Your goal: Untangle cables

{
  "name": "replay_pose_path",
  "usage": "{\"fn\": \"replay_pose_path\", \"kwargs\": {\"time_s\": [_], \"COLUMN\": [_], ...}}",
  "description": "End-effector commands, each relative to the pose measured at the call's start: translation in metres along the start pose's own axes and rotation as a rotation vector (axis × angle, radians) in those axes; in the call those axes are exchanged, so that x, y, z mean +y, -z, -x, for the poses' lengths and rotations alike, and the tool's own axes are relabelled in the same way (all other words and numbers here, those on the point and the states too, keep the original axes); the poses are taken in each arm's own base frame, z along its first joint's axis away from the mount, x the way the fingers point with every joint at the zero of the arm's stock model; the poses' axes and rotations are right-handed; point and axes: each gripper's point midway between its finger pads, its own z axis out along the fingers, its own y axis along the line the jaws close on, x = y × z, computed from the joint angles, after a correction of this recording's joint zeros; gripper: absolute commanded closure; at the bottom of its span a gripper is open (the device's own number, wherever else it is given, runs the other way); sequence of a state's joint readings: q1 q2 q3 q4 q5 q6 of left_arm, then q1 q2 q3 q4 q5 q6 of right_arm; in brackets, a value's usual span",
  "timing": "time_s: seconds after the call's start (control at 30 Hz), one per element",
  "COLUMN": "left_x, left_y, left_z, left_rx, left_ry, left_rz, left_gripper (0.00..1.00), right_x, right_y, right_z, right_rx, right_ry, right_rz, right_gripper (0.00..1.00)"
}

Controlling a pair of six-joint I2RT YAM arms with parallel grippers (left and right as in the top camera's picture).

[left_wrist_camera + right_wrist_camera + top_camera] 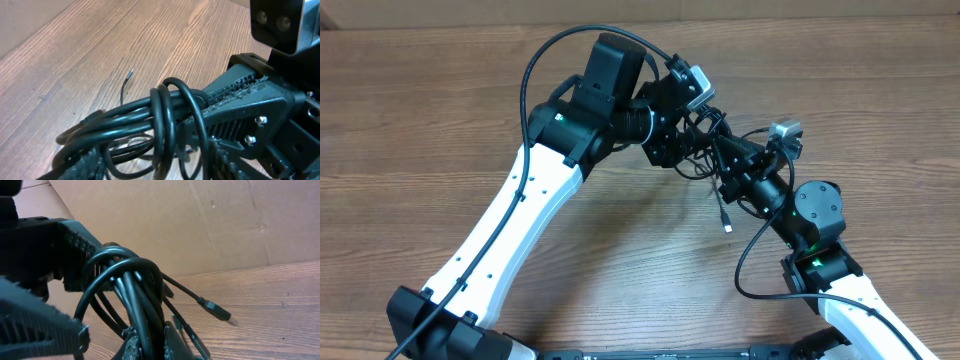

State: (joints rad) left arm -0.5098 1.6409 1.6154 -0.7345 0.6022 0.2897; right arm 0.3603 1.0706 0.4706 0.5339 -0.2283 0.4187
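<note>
Centrally, one bunch of cables (165, 107), two claws, right claw (150, 347) clenching it, left claw (155, 160) grip unclear.

Cables bunched between my two grippers, past mid-table.
I see the cables (700, 168) over the table (440, 100), with the left gripper (686, 148) touching their left and the right gripper (723, 158) touching their right. One plug end (728, 224) trails nearer me, left of the right arm.
</note>
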Motion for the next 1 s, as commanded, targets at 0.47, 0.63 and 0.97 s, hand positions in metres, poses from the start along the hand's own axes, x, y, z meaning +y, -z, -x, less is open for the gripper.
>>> {"fn": "replay_pose_path", "kwargs": {"time_s": [0.47, 0.63, 0.97], "left_x": [-0.027, -0.040, 0.002], "left_y": [0.012, 0.018, 0.029], "left_z": [0.022, 0.028, 0.006], "left_rx": [-0.061, -0.077, 0.003], "left_ry": [0.157, 0.188, 0.225], "left_rz": [-0.107, -0.171, 0.141], "left_gripper": [0.61, 0.63, 0.07], "right_x": [0.012, 0.012, 0.013], "right_y": [0.001, 0.001, 0.001], "right_z": [0.006, 0.006, 0.006], "right_rx": [-0.008, -0.008, -0.007], "right_ry": [0.008, 0.008, 0.008], "right_rz": [0.049, 0.049, 0.053], "right_gripper": [0.93, 0.93, 0.93]}}
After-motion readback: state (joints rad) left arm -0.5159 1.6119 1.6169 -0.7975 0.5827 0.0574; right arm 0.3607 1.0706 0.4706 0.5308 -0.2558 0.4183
